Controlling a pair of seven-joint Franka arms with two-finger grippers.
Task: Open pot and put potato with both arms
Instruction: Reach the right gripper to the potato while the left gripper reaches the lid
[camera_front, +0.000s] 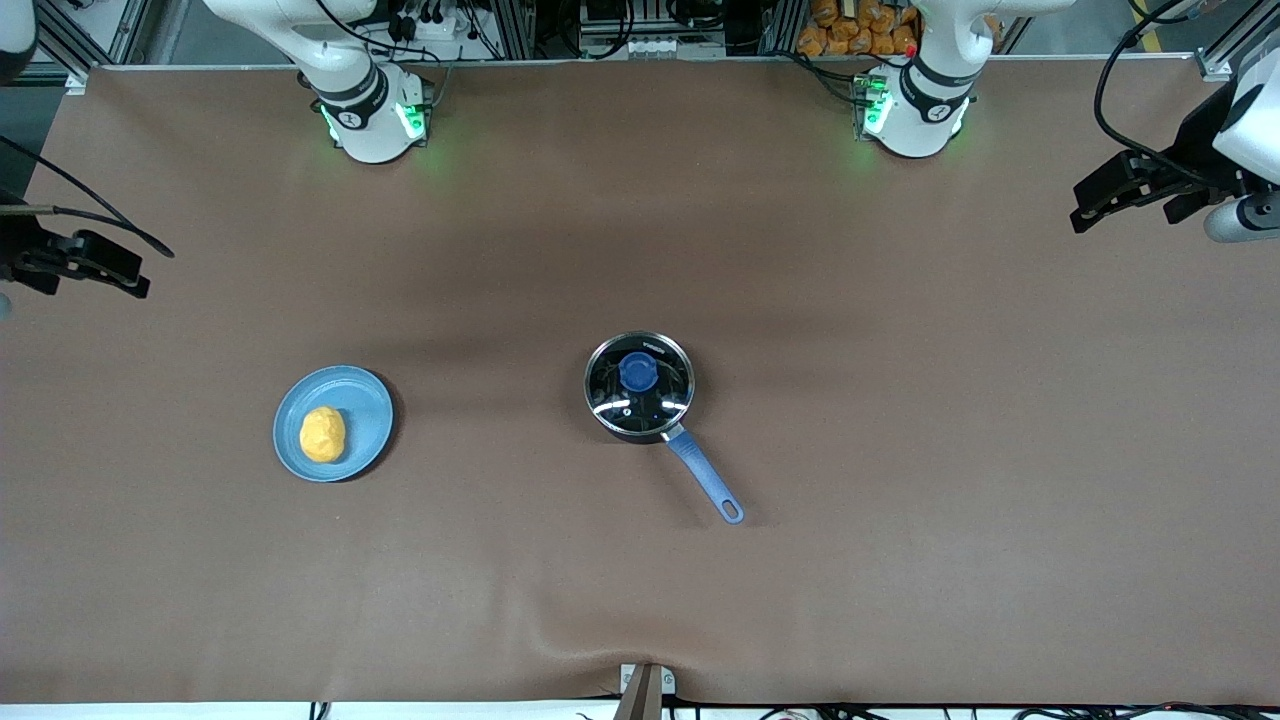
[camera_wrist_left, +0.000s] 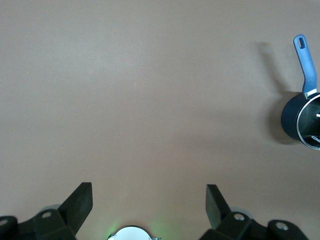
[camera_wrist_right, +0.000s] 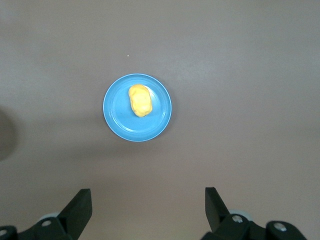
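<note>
The pot (camera_front: 640, 390) stands mid-table, its glass lid on with a blue knob (camera_front: 638, 371), and its blue handle (camera_front: 703, 475) points toward the front camera. The potato (camera_front: 322, 434) lies on a blue plate (camera_front: 360, 400) toward the right arm's end. My left gripper (camera_front: 1080, 208) hangs open and empty over the left arm's end of the table. In the left wrist view, the left gripper (camera_wrist_left: 149, 192) sees the pot (camera_wrist_left: 292, 117) at the picture's edge. My right gripper (camera_front: 140, 275) hangs open over the right arm's end. The right gripper (camera_wrist_right: 147, 195) looks down on the potato (camera_wrist_right: 140, 100) and plate (camera_wrist_right: 155, 122).
A brown cover spreads over the whole table. The two arm bases (camera_front: 375, 115) (camera_front: 915, 110) stand along the edge farthest from the front camera. A small metal bracket (camera_front: 645, 690) sits at the nearest edge. Cables hang beside both grippers.
</note>
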